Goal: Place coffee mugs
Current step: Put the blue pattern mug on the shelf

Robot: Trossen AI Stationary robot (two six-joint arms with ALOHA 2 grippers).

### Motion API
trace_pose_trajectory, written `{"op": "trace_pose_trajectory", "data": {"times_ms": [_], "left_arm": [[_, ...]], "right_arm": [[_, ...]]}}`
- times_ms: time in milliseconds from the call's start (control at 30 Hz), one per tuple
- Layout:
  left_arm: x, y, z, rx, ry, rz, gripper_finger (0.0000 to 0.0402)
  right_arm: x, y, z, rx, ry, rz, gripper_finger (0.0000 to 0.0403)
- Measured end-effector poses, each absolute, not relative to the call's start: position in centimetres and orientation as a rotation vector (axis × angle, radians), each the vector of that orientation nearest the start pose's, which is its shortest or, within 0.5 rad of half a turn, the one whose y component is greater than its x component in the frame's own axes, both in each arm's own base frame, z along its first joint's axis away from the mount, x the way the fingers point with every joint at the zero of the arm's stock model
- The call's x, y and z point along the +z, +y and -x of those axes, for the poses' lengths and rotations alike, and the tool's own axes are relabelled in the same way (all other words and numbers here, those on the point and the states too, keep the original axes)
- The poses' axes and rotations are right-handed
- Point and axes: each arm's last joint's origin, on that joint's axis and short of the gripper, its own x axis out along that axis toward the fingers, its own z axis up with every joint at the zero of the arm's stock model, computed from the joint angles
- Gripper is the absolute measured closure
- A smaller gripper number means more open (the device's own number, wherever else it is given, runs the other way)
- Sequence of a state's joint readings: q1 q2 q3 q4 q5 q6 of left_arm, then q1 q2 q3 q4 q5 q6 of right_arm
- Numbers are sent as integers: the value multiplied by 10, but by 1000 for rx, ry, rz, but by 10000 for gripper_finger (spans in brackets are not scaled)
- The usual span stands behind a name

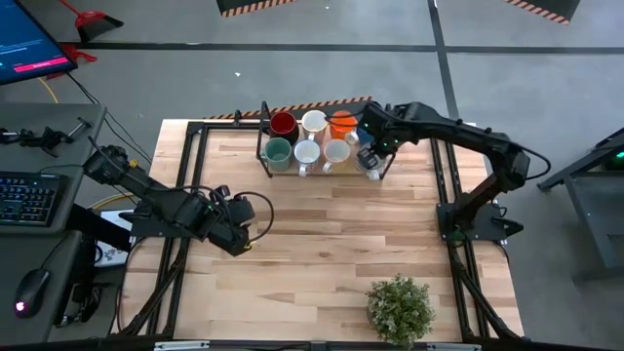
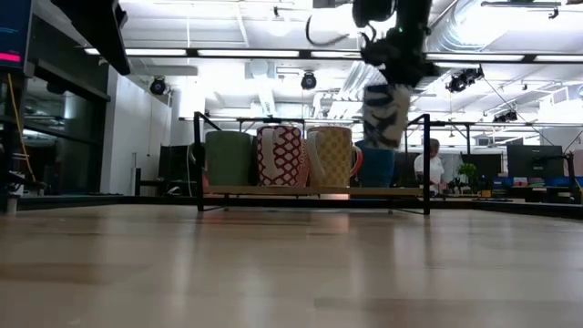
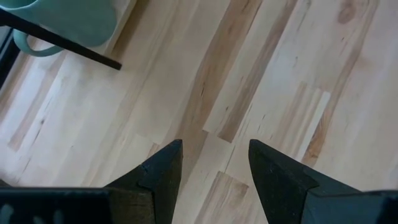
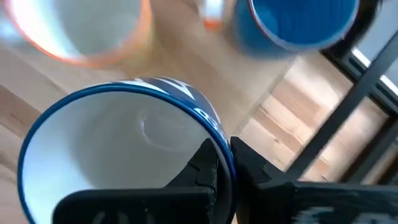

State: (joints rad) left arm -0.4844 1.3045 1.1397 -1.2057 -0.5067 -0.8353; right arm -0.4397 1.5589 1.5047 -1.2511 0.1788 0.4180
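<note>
Right gripper [image 4: 225, 163]: fingers pinching the rim of a blue-and-white patterned ceramic mug [image 4: 118, 152], one inside, one outside, held above the black metal-framed wooden rack [image 1: 265, 146] at its right end. Left gripper [image 3: 214, 165]: fingers spread, over bare light wooden table [image 1: 331, 234].

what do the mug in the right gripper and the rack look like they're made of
The blue-and-white mug, pinched at its rim by the right gripper, looks like glazed ceramic: glossy white inside with a highlight. The rack looks like thin black metal bars around a wooden shelf.
</note>
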Motion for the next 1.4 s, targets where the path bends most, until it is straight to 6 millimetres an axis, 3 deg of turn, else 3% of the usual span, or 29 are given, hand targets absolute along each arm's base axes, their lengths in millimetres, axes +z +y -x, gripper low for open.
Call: {"op": "trace_pose_trajectory", "data": {"times_ms": [333, 800, 1167, 1400], "left_arm": [[286, -86, -203, 510, 1075, 95, 227], [286, -84, -205, 507, 1083, 80, 227], [286, -84, -205, 508, 1083, 80, 227], [286, -84, -205, 508, 1082, 81, 227]], "right_arm": [[305, -140, -261, -779, 1163, -505, 403], [278, -142, -262, -725, 1189, -448, 403], [278, -148, -267, -700, 1161, -345, 403], [267, -152, -269, -687, 1218, -357, 403]]}}
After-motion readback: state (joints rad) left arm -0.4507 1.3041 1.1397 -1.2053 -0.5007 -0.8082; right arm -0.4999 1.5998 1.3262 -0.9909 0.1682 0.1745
